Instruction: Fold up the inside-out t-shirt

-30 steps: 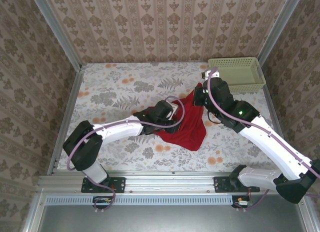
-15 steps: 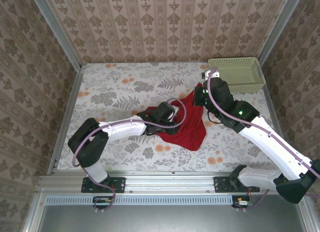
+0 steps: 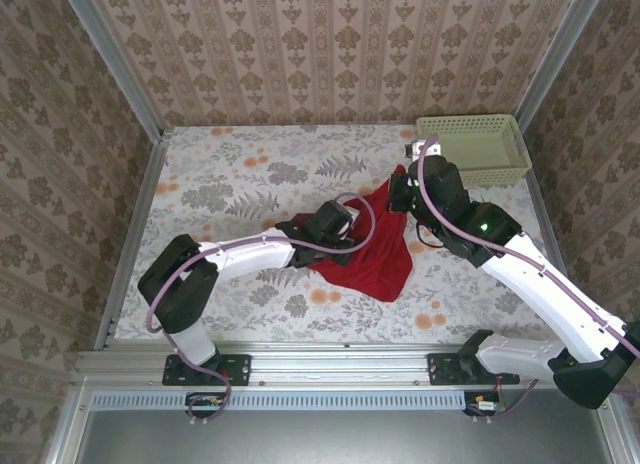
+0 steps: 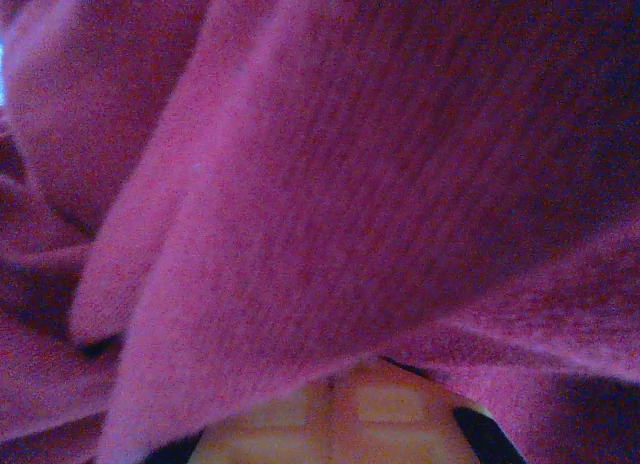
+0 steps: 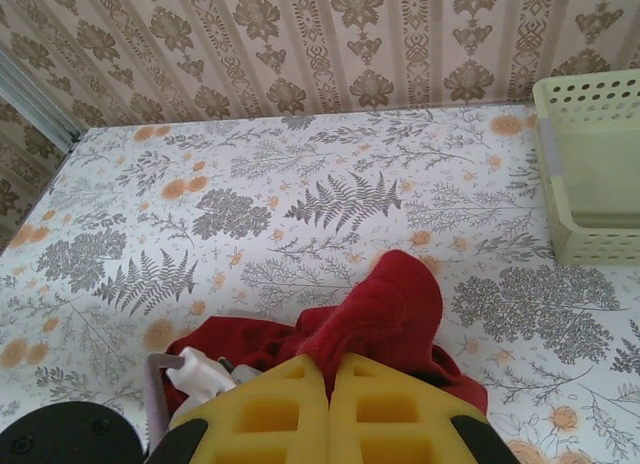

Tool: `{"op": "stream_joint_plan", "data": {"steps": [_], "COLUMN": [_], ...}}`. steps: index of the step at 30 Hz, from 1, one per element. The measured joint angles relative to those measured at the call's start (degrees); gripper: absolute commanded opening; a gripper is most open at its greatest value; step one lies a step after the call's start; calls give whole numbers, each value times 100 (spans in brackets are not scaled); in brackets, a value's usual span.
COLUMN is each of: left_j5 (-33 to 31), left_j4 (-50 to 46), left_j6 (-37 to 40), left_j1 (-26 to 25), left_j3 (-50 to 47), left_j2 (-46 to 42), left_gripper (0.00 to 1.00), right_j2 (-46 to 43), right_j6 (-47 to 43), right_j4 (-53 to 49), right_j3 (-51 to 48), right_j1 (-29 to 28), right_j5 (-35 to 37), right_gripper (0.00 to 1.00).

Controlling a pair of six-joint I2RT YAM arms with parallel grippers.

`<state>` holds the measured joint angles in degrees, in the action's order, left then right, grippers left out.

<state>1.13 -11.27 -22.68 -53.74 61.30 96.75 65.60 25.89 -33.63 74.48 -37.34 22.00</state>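
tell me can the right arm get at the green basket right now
Probably yes: the basket sits close beside the right tool, with bare table between them. But that tool is shut on the t-shirt, so it would drag along.

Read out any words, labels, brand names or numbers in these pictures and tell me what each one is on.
No readable text in any of the pictures.
t-shirt: plain red, no print or label showing.
basket: plain, unmarked.
table and wall: floral and ornamental patterns, no writing.
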Motion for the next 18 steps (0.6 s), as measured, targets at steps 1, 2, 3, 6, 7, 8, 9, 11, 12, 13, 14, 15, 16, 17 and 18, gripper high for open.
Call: {"op": "stream_joint_plan", "data": {"steps": [1, 2, 3, 6, 7, 8, 9, 11, 12, 13, 14, 15, 16, 17, 18], "left_j5": [-52, -114, -166, -271, -291, -291, -289, -269, -269, -269, -267, -223, -129, -31, 107], "left_j4": [-63, -133, -238, -531, -647, -713, -767, -846, -894, -935, -970, -1027, -1054, -1060, -1078], "left_j6": [0, 2, 2, 2, 2, 2, 2, 0, 0, -2, -4, -13, -48, -94, -144], "left_j1": [-17, -39, -74, -258, -330, -387, -455, -511, -511, -496, -461, -402, -284, -129, 133], "left_j3": [-2, -2, -2, 39, 107, 184, 295, 479, 553, 590, 597, 595, 557, 501, 404], "left_j2": [-90, -223, -415, -1187, -1447, -1681, -1941, -2363, -2564, -2750, -2896, -3042, -3176, -3276, -3381], "left_gripper": [0, 0, 0, 0, 0, 0, 0, 0, 0, 0, 0, 0, 0, 0, 0], "right_j2": [0, 2, 4, 116, 195, 284, 385, 592, 699, 802, 883, 981, 1073, 1163, 1241], "right_j6": [-2, -2, -4, -48, -70, -94, -136, -181, -195, -199, -199, -199, -197, -197, -195], "right_j4": [-4, -24, -74, -232, -247, -251, -254, -260, -260, -258, -260, -262, -269, -275, -278], "right_j3": [0, 0, 2, 46, 63, 76, 81, 81, 81, 81, 81, 87, 114, 155, 195], "right_j1": [2, 20, 50, 199, 240, 273, 302, 334, 341, 341, 341, 345, 348, 354, 374], "right_j5": [37, 90, 151, 391, 476, 540, 597, 660, 678, 682, 682, 682, 684, 695, 697], "right_gripper": [0, 0, 0, 0, 0, 0, 0, 0, 0, 0, 0, 0, 0, 0, 0]}}
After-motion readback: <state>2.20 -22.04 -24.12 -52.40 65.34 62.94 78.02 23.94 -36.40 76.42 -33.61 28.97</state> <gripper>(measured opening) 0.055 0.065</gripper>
